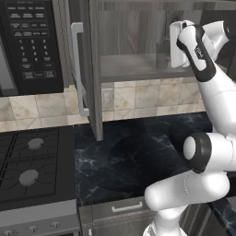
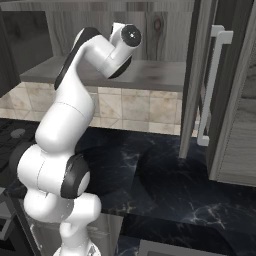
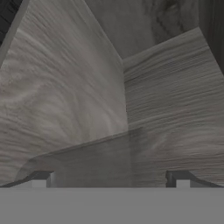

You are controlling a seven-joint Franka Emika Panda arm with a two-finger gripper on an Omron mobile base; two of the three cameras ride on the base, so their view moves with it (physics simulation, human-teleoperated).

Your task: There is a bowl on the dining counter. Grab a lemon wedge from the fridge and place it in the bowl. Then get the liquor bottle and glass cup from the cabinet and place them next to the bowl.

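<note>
The cabinet (image 1: 138, 27) stands open, its dark grey wood-grain door (image 1: 94, 69) swung out to the left with a silver bar handle (image 1: 78, 69). The glass cup (image 1: 162, 55), small and dark grey, stands on the cabinet shelf (image 1: 133, 67). My arm reaches up into the cabinet, and my white hand (image 1: 177, 46) sits just right of the cup. In the hand view my gripper (image 3: 110, 181) is open, nothing between its fingertips (image 3: 41, 179), facing bare wood-grain panels (image 3: 166, 96). The liquor bottle, bowl, lemon wedge, fridge and dining counter are out of view.
A black microwave (image 1: 27, 41) hangs left of the cabinet, above a gas stove (image 1: 32, 161). Below lies the black marbled worktop (image 1: 138, 156) with a tiled wall (image 1: 138, 99) behind. In the right base view the cabinet's right door (image 2: 200, 75) also stands open.
</note>
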